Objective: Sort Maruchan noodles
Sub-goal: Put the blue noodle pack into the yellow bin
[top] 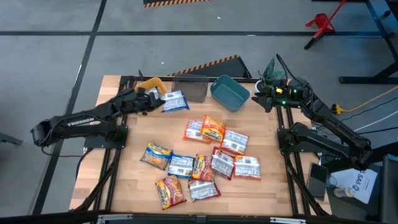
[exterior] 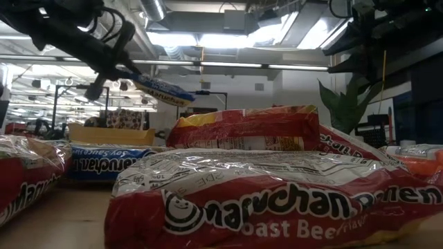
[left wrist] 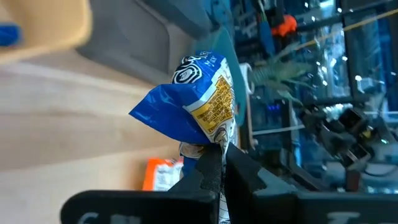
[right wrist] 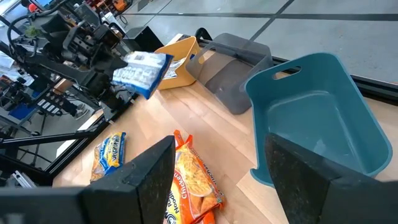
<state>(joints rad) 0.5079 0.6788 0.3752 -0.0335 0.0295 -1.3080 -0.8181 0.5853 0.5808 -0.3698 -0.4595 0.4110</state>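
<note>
Step in hand: carrying one packet to a bin. Left gripper [top: 157, 99] has its jaws clenched on a blue-white plastic Maruchan ramen packet [top: 175, 101], lifted off the wooden tabletop [top: 137, 180] at the far-left side, just beside the yellow plastic bin [top: 151, 84]. The grey plastic bin [top: 190, 87] and teal plastic bin [top: 229, 92] sit further along the far edge. The remaining orange-yellow, red-silver and blue-white packets [top: 205, 158] lie clustered mid-table, unsorted. Right gripper [top: 268, 98] waits near the teal bin, jaws released, empty.

Next, I reckon: get the packet over whichever bin takes blue, then let go. The bin-colour mapping can't be told from here.
</note>
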